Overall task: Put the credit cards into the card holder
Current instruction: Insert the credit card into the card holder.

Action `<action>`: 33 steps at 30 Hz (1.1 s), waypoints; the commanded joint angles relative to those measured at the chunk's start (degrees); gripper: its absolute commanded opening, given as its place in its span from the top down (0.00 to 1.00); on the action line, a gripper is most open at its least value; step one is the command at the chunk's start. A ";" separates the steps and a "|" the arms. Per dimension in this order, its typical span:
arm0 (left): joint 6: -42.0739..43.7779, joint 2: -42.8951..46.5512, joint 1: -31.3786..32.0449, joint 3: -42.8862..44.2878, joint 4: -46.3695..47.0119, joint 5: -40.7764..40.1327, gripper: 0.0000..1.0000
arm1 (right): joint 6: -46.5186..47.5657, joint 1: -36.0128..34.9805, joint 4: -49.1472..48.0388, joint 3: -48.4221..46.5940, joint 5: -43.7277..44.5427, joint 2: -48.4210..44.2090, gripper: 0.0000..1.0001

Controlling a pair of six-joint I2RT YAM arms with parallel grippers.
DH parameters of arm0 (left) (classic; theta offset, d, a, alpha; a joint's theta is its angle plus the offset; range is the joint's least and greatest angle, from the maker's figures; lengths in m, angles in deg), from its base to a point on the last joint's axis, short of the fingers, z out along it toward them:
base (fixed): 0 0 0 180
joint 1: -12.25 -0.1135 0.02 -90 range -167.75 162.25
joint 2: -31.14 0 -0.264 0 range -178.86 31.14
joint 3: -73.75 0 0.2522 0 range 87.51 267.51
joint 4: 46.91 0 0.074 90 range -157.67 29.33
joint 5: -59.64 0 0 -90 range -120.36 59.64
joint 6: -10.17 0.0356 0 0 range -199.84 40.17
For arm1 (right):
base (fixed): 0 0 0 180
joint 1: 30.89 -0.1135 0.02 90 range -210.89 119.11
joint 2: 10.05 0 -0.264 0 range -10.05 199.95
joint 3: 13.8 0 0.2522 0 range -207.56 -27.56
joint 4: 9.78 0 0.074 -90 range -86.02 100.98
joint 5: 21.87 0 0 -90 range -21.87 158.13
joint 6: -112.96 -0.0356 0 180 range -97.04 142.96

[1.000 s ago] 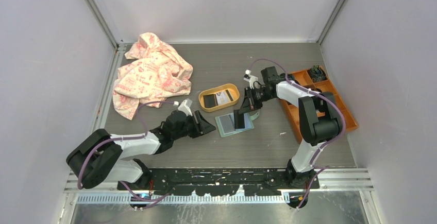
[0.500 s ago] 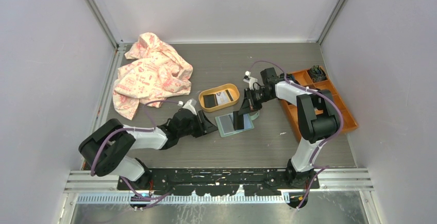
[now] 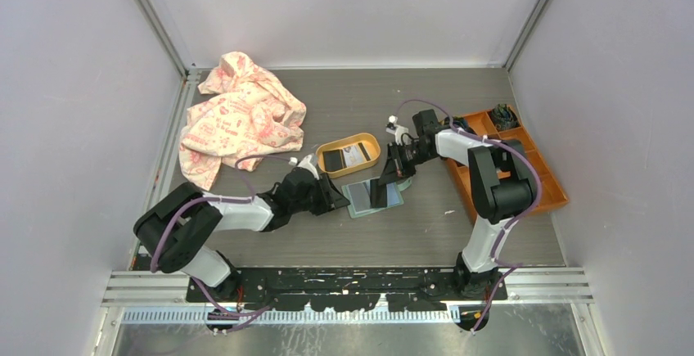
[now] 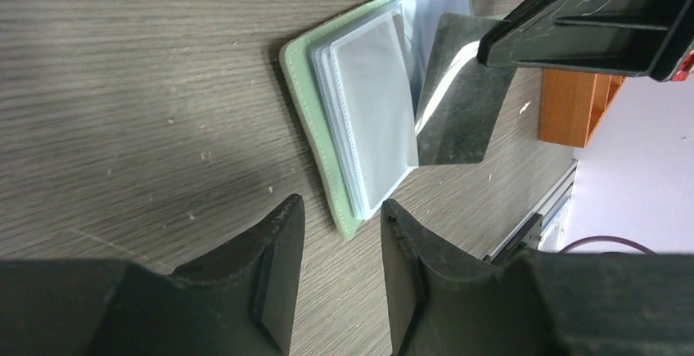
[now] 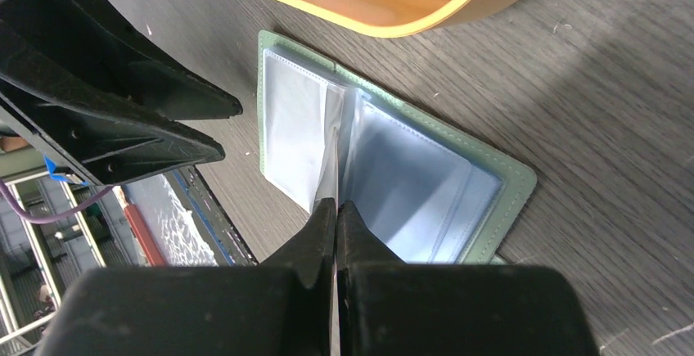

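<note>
The sage-green card holder [image 3: 358,200] lies open on the table, its clear sleeves [image 4: 368,94] facing up. My right gripper [image 5: 335,205] is shut on a dark credit card [image 4: 462,102]. The card stands on edge over the holder's middle fold, its lower edge among the sleeves. My left gripper [image 4: 342,205] is open and low over the table at the holder's near-left corner, with nothing between its fingers [image 4: 282,274]. More credit cards [image 3: 344,157] lie in the yellow oval tray [image 3: 352,171] just behind the holder.
A pink patterned cloth [image 3: 241,119] is heaped at the back left. An orange compartment box [image 3: 540,184] stands along the right side, close to the right arm. The two grippers sit close together over the holder.
My left arm has edged a little right and down beside the card holder, and its jaws have narrowed. The right gripper has kept the card over the holder, barely moving.
</note>
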 commanded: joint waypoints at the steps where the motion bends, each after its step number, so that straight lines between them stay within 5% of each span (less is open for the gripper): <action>1: 1.72 -1.32 0.52 3.77 -2.22 -1.03 0.61 | 0.49 0.17 -0.85 -0.73 -0.76 0.74 0.99; 33: 3.23 -7.43 1.11 9.74 -7.37 0.76 0.74 | -3.39 0.06 -4.23 -1.64 -4.49 7.20 0.97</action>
